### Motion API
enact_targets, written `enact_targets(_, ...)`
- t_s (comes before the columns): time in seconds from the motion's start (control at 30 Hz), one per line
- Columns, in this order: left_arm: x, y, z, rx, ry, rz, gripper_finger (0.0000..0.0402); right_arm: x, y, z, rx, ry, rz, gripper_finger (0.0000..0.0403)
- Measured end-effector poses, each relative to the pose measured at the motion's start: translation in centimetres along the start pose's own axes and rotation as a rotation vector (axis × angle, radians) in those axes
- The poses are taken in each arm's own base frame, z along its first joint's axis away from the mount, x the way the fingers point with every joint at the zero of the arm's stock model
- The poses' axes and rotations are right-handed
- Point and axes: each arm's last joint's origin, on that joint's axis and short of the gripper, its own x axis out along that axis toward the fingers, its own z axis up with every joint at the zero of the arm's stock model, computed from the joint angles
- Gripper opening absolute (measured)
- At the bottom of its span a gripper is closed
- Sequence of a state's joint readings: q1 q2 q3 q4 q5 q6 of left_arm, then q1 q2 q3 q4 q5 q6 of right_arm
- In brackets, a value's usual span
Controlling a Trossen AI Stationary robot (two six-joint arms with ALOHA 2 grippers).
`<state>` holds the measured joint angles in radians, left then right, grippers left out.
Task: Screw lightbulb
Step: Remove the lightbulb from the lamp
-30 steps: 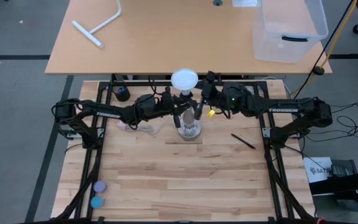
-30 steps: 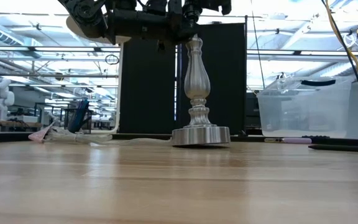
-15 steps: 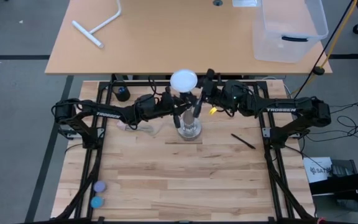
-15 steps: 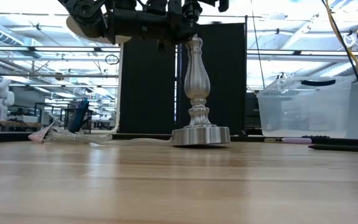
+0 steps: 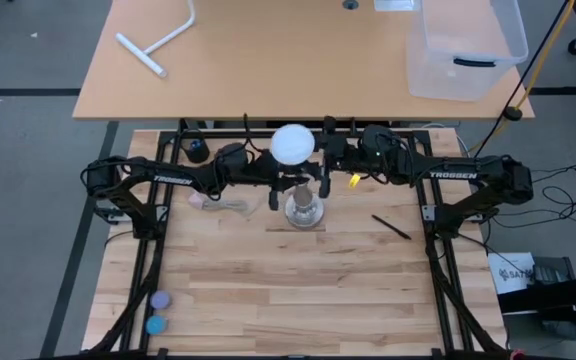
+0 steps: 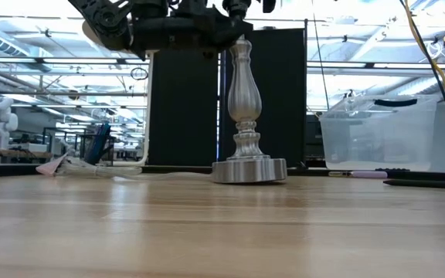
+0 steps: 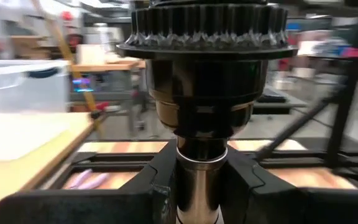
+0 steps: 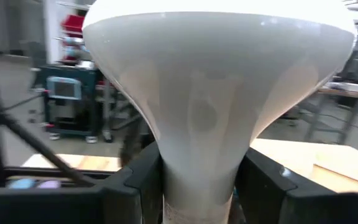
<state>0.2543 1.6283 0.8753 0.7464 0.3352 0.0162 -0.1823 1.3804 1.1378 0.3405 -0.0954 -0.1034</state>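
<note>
The lightbulb (image 5: 293, 143), white with a round globe, is upright above the silvery lamp post (image 6: 244, 100). The post stands on its round base (image 5: 304, 208) at mid-table. My left gripper (image 5: 290, 183) reaches in from the table's left and is shut on the post under its black ribbed socket (image 7: 204, 68). My right gripper (image 5: 316, 160) comes from the right, higher up, with its fingers closed against the bulb's neck. In the right wrist view the bulb (image 8: 219, 68) fills the picture. Its screw base and its seat in the socket are hidden. My left gripper (image 7: 201, 186) pinches the post's shiny neck (image 7: 199, 177) just below the black socket, one finger on each side. The fingers lie level, across the post, coming from the table's left. The post stands upright with its base on the table. My right gripper (image 8: 199, 186) has the bulb's tapering neck (image 8: 197, 162) between its two fingers, below the globe. The fingers lie level, coming from the table's right. The bulb is upright, globe up, over the post; what its lower end meets is hidden.
A cord and a pink scrap (image 5: 213, 203) lie left of the post, and a black pen (image 5: 391, 227) lies to its right. Two small caps (image 5: 156, 312) sit at the near left. On the far table are a clear bin (image 5: 465, 45) and a white T-shaped tube (image 5: 158, 40).
My right gripper has narrowed around the bulb's neck and swung its wrist; the bulb has shifted a little toward the table's near edge, over the post. My left gripper has turned at the wrist while staying shut on the post, which has stayed in place.
</note>
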Motion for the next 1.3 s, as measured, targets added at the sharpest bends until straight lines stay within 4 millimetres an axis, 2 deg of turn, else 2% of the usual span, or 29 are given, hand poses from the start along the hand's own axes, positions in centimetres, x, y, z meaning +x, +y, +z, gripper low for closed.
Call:
enact_targets(0.3,-0.3,0.2,0.1,0.003,-0.008,-0.259,0.0073,0.0,0.1,0.1,0.029,-0.032,0.159,0.0154)
enact_targets(0.5,-0.5,0.3,0.0,-0.012,-0.004,-0.309,0.0073,0.0,0.3,0.2,0.033,-0.042,0.186,0.0154)
enact_targets(0.57,-0.5,0.3,0.0,-0.019,-0.003,-0.308,0.0073,0.1,0.3,0.2,0.032,-0.041,0.167,0.0160)
enact_targets(0.77,-0.5,0.4,0.0,-0.036,-0.001,-0.273,0.0073,0.0,0.4,0.7,0.017,-0.079,0.150,0.0253)
enact_targets(0.87,-0.4,0.5,0.0,-0.044,0.000,-0.229,0.0073,0.0,0.4,0.7,0.011,-0.079,0.149,0.0280)
enact_targets(0.97,-0.4,0.6,0.0,-0.056,0.001,-0.190,0.0073,-0.1,0.3,0.7,0.000,-0.059,0.108,0.0285)
enact_targets(1.3,-0.2,0.7,-0.1,-0.061,0.020,-0.013,0.0073,-1.1,0.4,0.6,-0.059,0.063,-0.032,0.0263)
